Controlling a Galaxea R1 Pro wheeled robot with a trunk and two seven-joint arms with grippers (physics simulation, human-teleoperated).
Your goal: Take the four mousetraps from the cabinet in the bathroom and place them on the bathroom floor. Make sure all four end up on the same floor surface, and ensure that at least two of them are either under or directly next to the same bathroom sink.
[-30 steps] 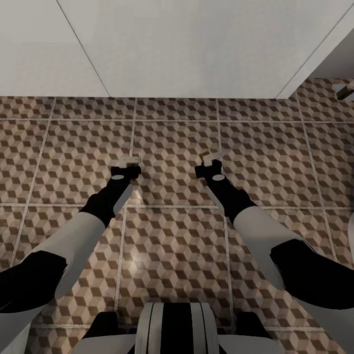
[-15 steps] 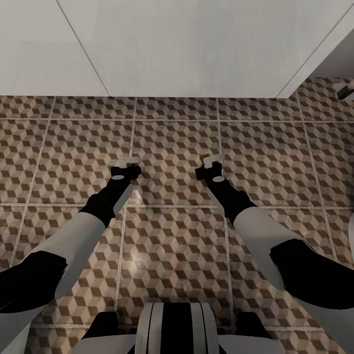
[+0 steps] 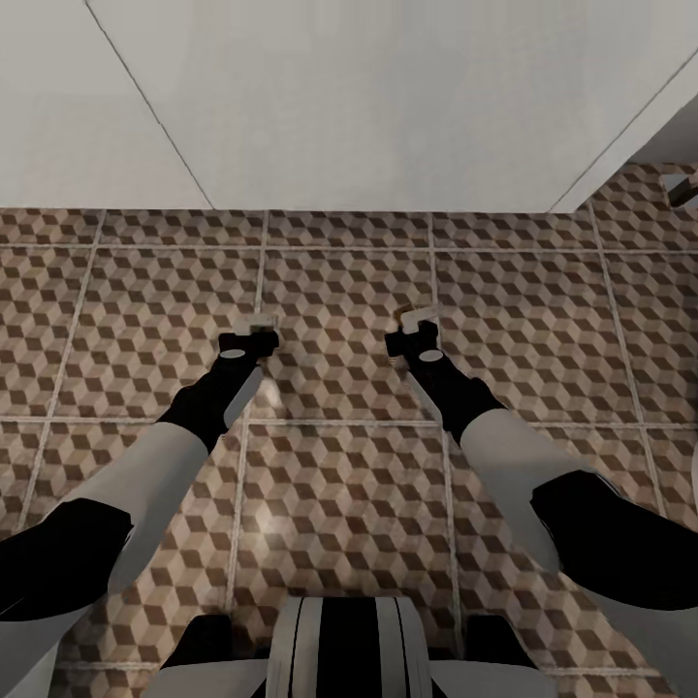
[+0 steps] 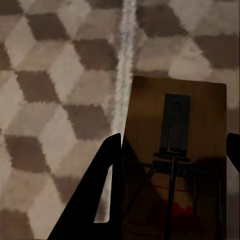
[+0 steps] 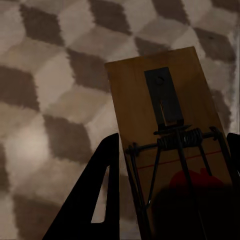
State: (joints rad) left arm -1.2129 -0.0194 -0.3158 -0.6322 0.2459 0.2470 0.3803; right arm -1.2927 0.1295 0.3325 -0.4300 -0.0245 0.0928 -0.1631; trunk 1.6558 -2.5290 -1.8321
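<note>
Down at your feet the robot's trunk (image 3: pixel 344 645) is poking into the head view, and both arms are reaching forward from it over the bathroom floor (image 3: pixel 339 485) with its cube-pattern tiles.

Your left gripper (image 3: pixel 254 326) is sitting closed on a mousetrap (image 4: pixel 172 150). In the left wrist view the tan board is wedged between the two dark fingers (image 4: pixel 100 200), its spring and metal bar nearest the wrist and the dark plate further out toward its free end. It's hovering right over a pale grout line (image 4: pixel 122 65).

Your right gripper (image 3: pixel 415 322) is doing the same thing: clamped on a second mousetrap (image 5: pixel 165 120), board sticking out past the fingertips, coil and wire back between the fingers, a red mark closest to the palm. Cube tiles are showing beneath it. Can't tell whether either board is actually touching the tiles or just hanging above them.

The two grippers are sitting side by side, well apart, each with a little pale sliver of board poking out ahead of it in the head view.

Beyond both grippers, a big white block (image 3: pixel 368 97) is running across, its front edge meeting the tiles. Off past your right gripper, at the far corner, a small greyish object (image 3: pixel 682 184) is peeking in, too cut off to identify.
</note>
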